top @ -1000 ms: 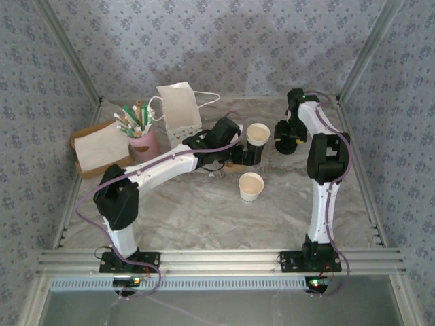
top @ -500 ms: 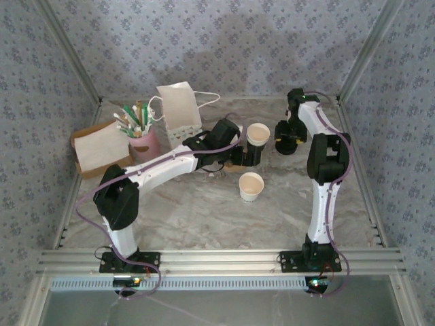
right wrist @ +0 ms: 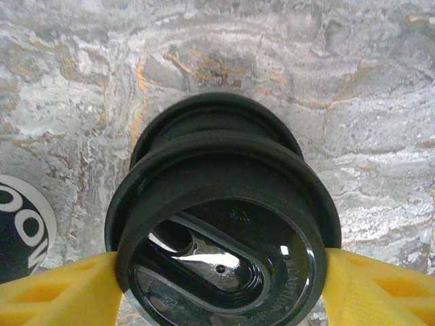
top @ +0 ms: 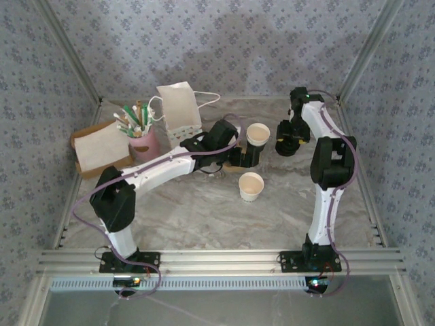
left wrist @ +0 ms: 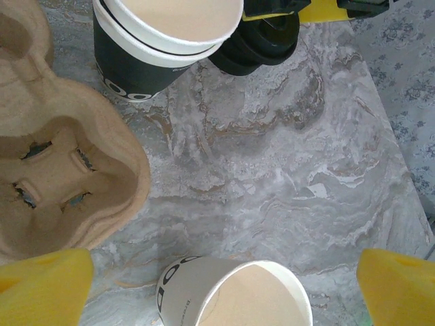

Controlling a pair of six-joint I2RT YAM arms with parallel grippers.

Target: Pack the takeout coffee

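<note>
Soft, even light from above; faint shadows on the grey marbled table [top: 204,210]. Bright glare streaks the glossy round black plastic lid [right wrist: 221,224].

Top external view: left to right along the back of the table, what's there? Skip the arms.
napkin tray → pink cup → bag → dark-banded cup → lids. The near cup is left out because it sits in line with the dark-banded one.
</note>
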